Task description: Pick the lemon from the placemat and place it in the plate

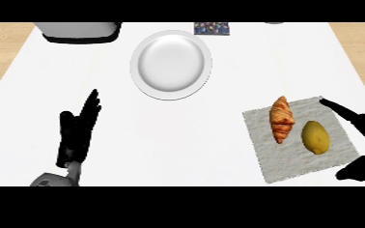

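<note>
From my feed, the robot's black right hand point(345, 117) comes in at the right edge, spread wide: one straight finger lies over the far right corner of the mat and another part shows lower down at the near corner. It holds nothing, and a gap remains between it and the fruit. Just to its left, the oval yellow lemon point(315, 136) lies on the textured grey cloth placemat point(299, 166). A golden-brown croissant point(282, 119) sits just beside it on the same mat, apart from it.

Further out, the round white plate point(171, 64) stands well apart, up and to the left on the white counter point(214, 140), with nothing on it. The black left hand point(77, 130) rests open at the lower left, fingers straight. At the far edge I see a grey rounded appliance point(77, 31) and a small dark patterned square point(212, 28).
</note>
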`<state>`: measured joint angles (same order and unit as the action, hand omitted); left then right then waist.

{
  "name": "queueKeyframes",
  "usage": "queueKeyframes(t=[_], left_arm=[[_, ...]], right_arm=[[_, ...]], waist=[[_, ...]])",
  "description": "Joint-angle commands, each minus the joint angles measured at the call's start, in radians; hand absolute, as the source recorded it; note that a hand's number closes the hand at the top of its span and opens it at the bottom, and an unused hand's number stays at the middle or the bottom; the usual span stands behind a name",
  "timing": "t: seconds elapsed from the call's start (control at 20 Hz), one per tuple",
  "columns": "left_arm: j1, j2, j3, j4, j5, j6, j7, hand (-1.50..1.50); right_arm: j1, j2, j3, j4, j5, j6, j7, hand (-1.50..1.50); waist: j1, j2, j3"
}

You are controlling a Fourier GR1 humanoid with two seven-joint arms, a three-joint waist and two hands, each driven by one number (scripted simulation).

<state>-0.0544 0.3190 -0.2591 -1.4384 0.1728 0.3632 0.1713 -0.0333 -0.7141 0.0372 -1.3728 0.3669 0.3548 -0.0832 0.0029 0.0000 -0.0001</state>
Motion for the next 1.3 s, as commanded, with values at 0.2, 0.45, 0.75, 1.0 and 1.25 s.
queueKeyframes(t=[0.2, 0.45, 0.75, 1.0, 1.25], left_arm=[[0.010, -0.012, 0.075, -0.017, -0.043, -0.063, 0.029, 0.00], [0.012, -0.074, 0.076, -0.025, -0.108, -0.053, 0.045, 0.00], [0.041, -0.084, 0.119, -0.077, -0.121, -0.110, 0.076, 0.00], [-0.016, -0.146, 0.139, 0.018, -0.174, -0.101, 0.055, 0.00], [0.030, -0.179, 0.134, 0.062, -0.189, -0.104, -0.039, 0.00]], right_arm=[[-0.034, 0.059, -0.028, 0.152, 0.131, 0.014, -0.123, -1.50], [-0.039, 0.101, -0.043, 0.097, 0.169, 0.068, -0.068, -1.50], [-0.037, 0.124, -0.102, 0.122, 0.206, 0.082, -0.099, -1.50], [-0.078, 0.189, -0.081, 0.162, 0.272, 0.078, -0.089, -1.50], [-0.109, 0.183, -0.056, 0.243, 0.352, -0.019, -0.217, 1.50]], waist=[[-0.001, 0.000, 0.000], [-0.003, 0.000, 0.000], [-0.003, -0.001, 0.000], [-0.003, 0.000, 0.000], [-0.002, 0.000, 0.000]])
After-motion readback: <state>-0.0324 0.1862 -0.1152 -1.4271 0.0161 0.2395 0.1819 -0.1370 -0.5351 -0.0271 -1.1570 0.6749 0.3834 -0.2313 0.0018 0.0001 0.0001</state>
